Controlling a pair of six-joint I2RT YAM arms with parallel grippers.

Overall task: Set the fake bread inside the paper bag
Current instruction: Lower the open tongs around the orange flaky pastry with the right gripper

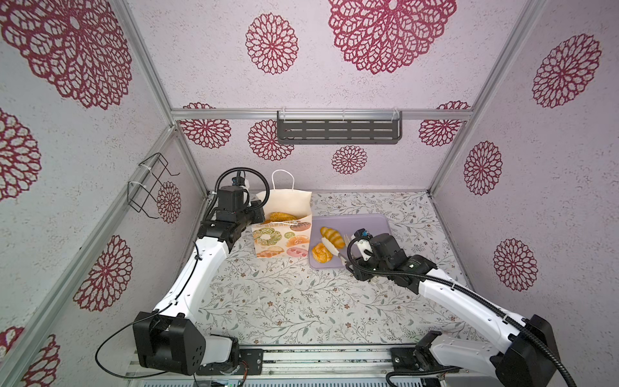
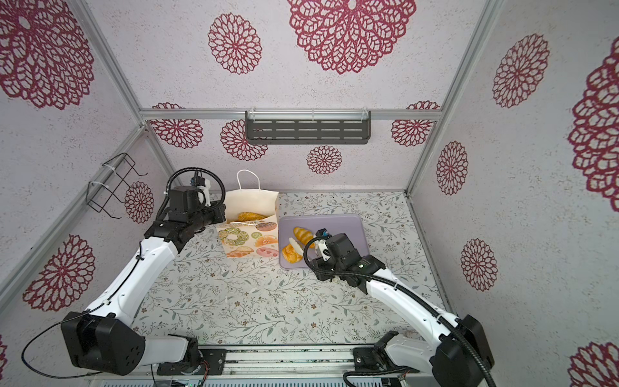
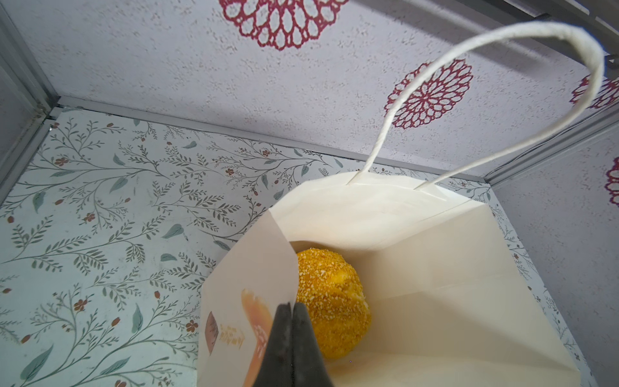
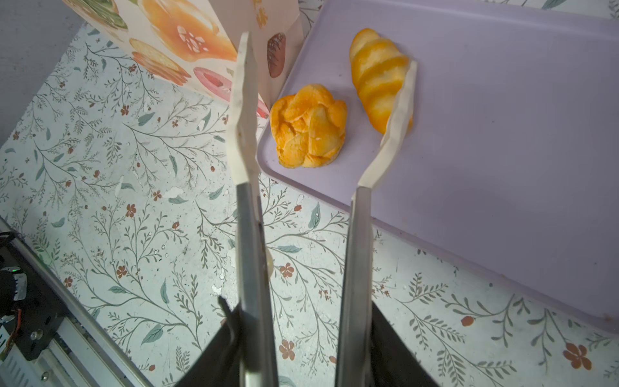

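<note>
The cream paper bag (image 1: 284, 241) stands open at the back left. My left gripper (image 3: 292, 308) is shut on its side rim. Inside lie a crumb-coated round bun (image 3: 331, 301) and an oval loaf (image 1: 283, 216). On the lilac tray (image 1: 371, 224) to the bag's right rest a twisted oval loaf (image 4: 375, 87) and a shell-shaped bun (image 4: 310, 125). My right gripper (image 4: 303, 331) is shut on metal tongs (image 4: 248, 217). The tongs' white tips are spread on either side of the shell bun. One tip lies against the twisted loaf.
A dark slotted shelf (image 1: 338, 130) hangs on the back wall. A black wire rack (image 1: 150, 186) is fixed to the left wall. A metal rail (image 1: 318, 358) runs along the front edge between the arm bases. The floral tabletop (image 1: 284, 295) spreads in front.
</note>
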